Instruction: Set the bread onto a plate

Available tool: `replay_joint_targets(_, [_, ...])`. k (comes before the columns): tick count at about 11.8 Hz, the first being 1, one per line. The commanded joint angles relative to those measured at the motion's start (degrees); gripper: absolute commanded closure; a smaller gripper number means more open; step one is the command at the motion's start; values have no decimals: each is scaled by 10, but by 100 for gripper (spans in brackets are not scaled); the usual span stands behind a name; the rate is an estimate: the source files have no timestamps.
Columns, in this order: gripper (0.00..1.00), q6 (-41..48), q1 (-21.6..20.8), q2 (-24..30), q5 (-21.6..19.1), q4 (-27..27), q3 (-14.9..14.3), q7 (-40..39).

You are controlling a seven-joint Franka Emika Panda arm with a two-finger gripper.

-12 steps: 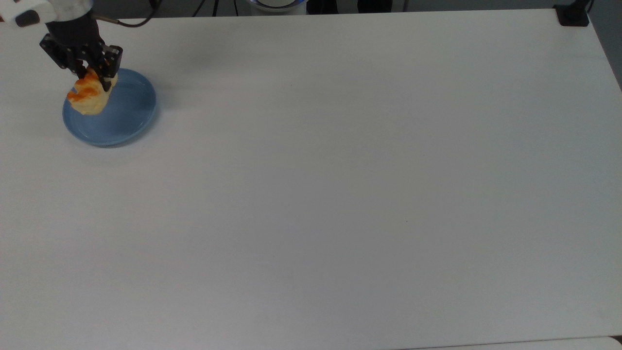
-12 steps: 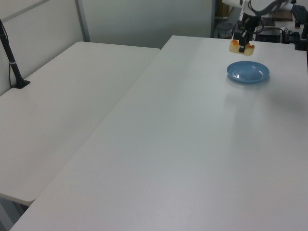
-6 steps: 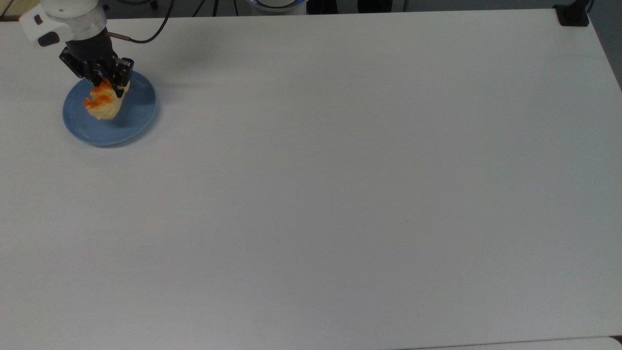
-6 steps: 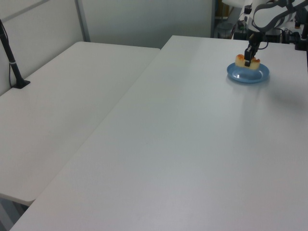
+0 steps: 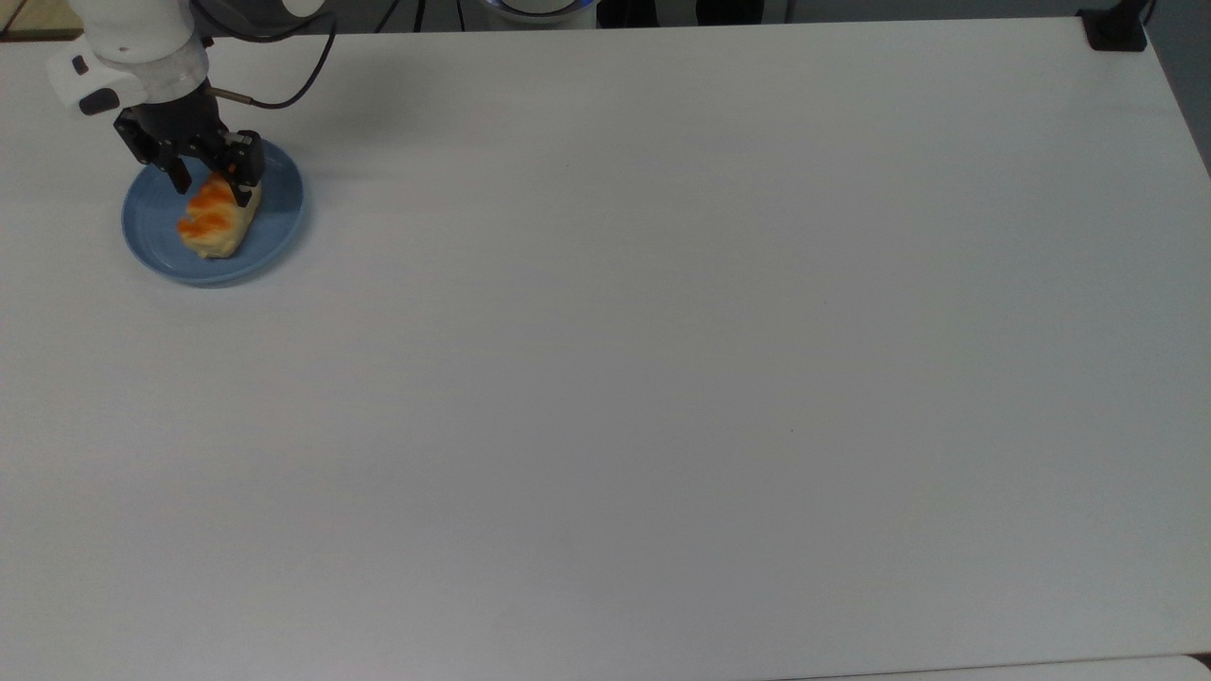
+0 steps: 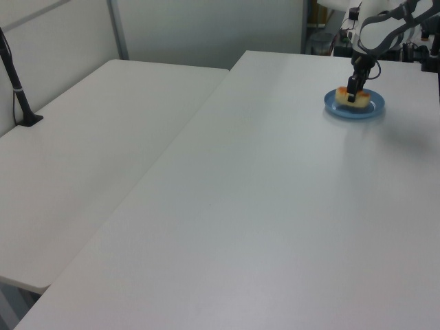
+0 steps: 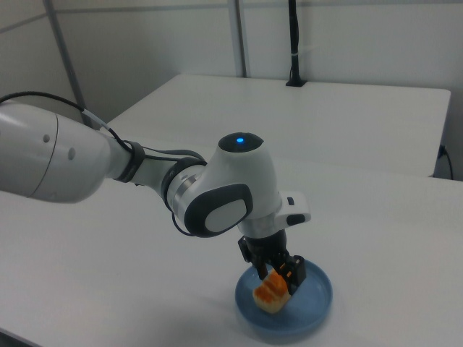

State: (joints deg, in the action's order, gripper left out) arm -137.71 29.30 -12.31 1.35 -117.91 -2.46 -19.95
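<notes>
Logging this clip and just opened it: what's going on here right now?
A single robot arm is setting the bread down on the light-blue plate, near the top view's left edge of the white table. The loaf appears to rest on the plate, inside the rim. The gripper is right over the middle of it with its fingers straddling the loaf, so it looks like release is happening or just done.

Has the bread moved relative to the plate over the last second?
Yes. In the top view the bread has shifted from the plate's left rim toward its centre and now lies lower, on it.
</notes>
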Motion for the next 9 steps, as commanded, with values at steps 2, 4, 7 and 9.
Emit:
replay_joint_targets(2, [4, -11, 1, 9, -7, -8, -2, -6])
replay_joint_targets(4, [0, 1, 1, 34, -9, -6, -2, 10])
replay_joint_targets(7, [0, 223, -18, 80, -20, 122, 3, 49])
replay_joint_targets(9, [0, 389, -66, 78, -42, 247, 4, 73])
